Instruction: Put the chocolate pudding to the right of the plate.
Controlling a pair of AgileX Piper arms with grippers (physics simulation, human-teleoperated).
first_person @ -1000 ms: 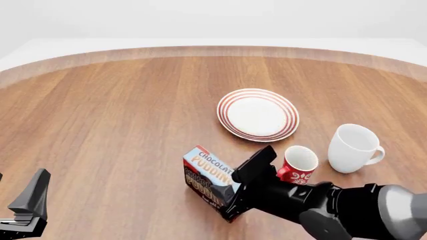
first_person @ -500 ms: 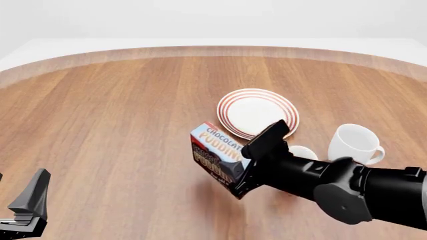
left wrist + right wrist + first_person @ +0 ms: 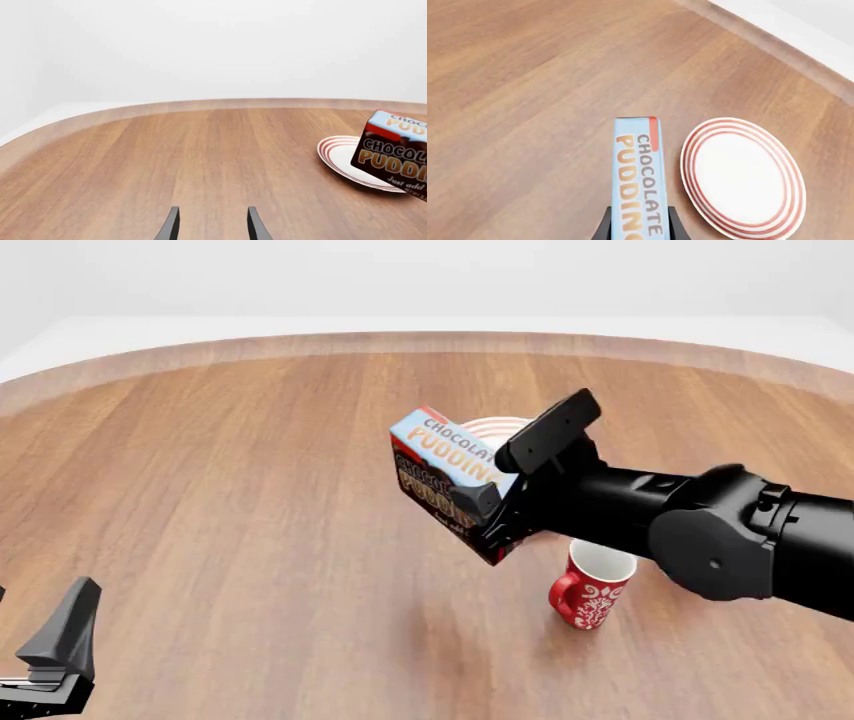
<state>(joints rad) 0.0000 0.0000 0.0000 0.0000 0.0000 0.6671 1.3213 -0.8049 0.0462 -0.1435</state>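
Note:
My right gripper (image 3: 478, 502) is shut on the chocolate pudding (image 3: 447, 472), a carton with a light-blue top and dark brown sides, and holds it tilted in the air above the table. In the front view it covers most of the plate (image 3: 503, 424), of which only a sliver of red-ringed rim shows. In the right wrist view the pudding (image 3: 639, 175) sits between the fingers (image 3: 604, 229) with the plate (image 3: 740, 180) beside it below. My left gripper (image 3: 56, 648) is open and empty at the near left. The left wrist view shows the pudding (image 3: 397, 150) in front of the plate (image 3: 337, 152).
A red patterned mug (image 3: 589, 585) stands on the wooden table (image 3: 240, 490) under my right arm (image 3: 694, 525). The white mug is hidden behind that arm. The table's curved far edge (image 3: 427, 340) runs along the back.
My right gripper has lifted the pudding off the table and carried it up and away, over the plate. The right arm now hides the white mug. The left arm has not moved.

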